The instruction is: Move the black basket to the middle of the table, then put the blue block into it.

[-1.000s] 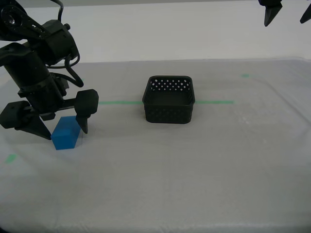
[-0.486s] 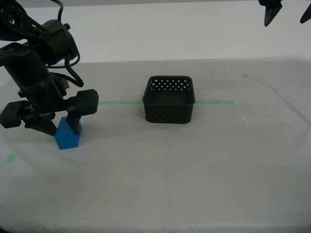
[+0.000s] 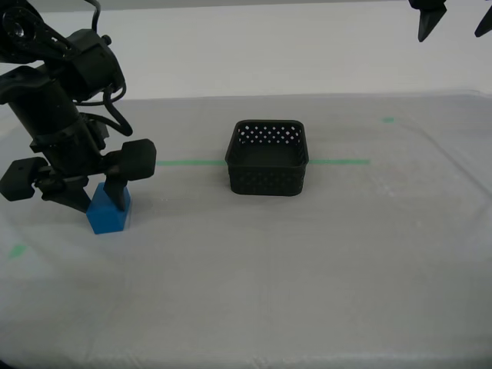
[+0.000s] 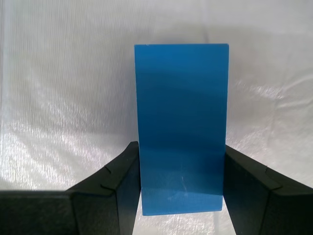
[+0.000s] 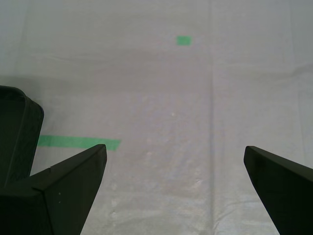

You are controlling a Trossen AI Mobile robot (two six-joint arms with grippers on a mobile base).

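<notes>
My second claw (image 3: 92, 201) is shut on the block (image 3: 108, 211), one finger pressed to each long side, as its wrist view shows (image 4: 182, 127). The block sits on the bench (image 3: 254, 292) near the edge at the exterior view's left, well apart from the basket (image 3: 267, 157).

The fingers (image 4: 120, 191) hold only the near part of the block, and most of its length juts beyond the tips. I judge that this is the main risk: smooth faces and a short hold could let the block pivot or slide out on the lift, more so if the arm swings fast toward the basket. A tilted block could also catch the basket's rim, nudge the light basket off its spot, or land outside it. The sheeting might wrinkle or drag if the block scrapes along it instead of rising clear.

The basket stands upright about mid-bench, on the green tape line (image 3: 338, 162), empty as far as I can see. My first claw (image 3: 453, 21) hangs high toward the far corner at the exterior view's right, its jaws wide apart and holding nothing; its wrist view shows only sheeting, tape and a dark edge of the basket (image 5: 17, 137).

The bench is covered in whitish, faintly ribbed sheeting with small green marks (image 3: 388, 120). Behind it is a plain pale wall; nothing else of the room shows.
</notes>
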